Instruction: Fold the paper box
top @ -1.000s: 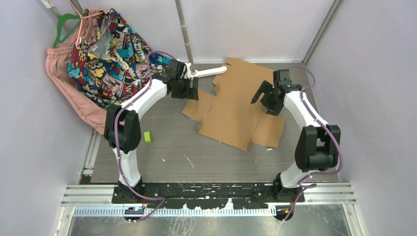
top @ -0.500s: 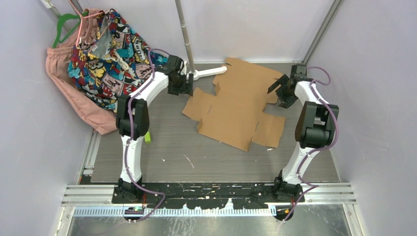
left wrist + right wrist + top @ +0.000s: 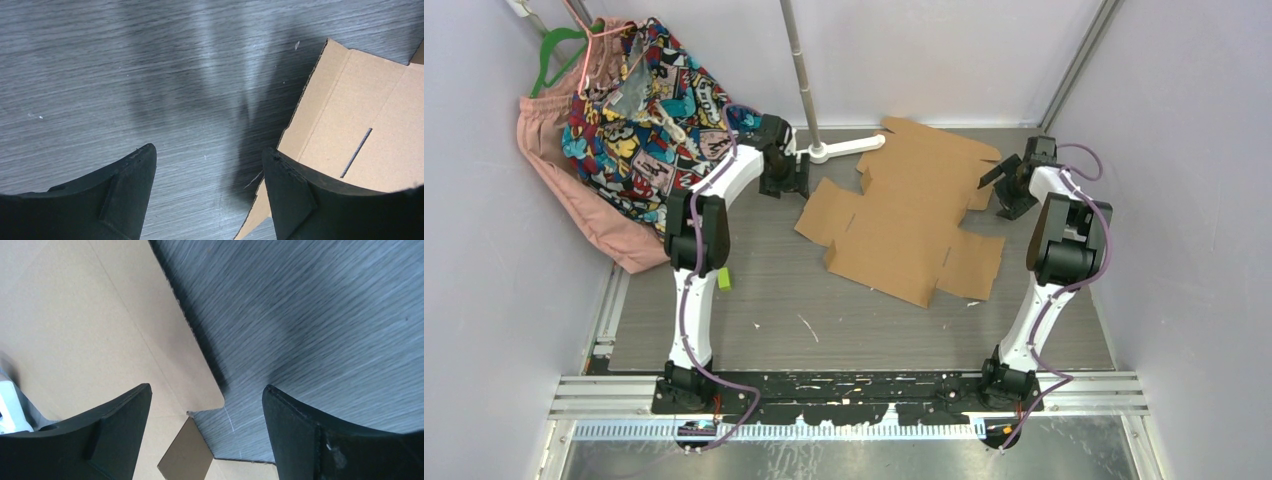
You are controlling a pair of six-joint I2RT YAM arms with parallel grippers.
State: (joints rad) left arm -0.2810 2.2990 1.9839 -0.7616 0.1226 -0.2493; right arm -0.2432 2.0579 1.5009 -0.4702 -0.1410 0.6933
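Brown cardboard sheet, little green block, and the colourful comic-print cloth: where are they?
Brown cardboard sheet [image 3: 904, 225]: top view, its flat middle panel.
Little green block [image 3: 723, 278]: top view, its top face.
Colourful comic-print cloth [image 3: 639, 115]: top view, middle of the fabric.

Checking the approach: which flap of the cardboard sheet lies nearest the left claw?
The leftmost side flap, with a narrow slit; the open left claw hangs at its outer edge.
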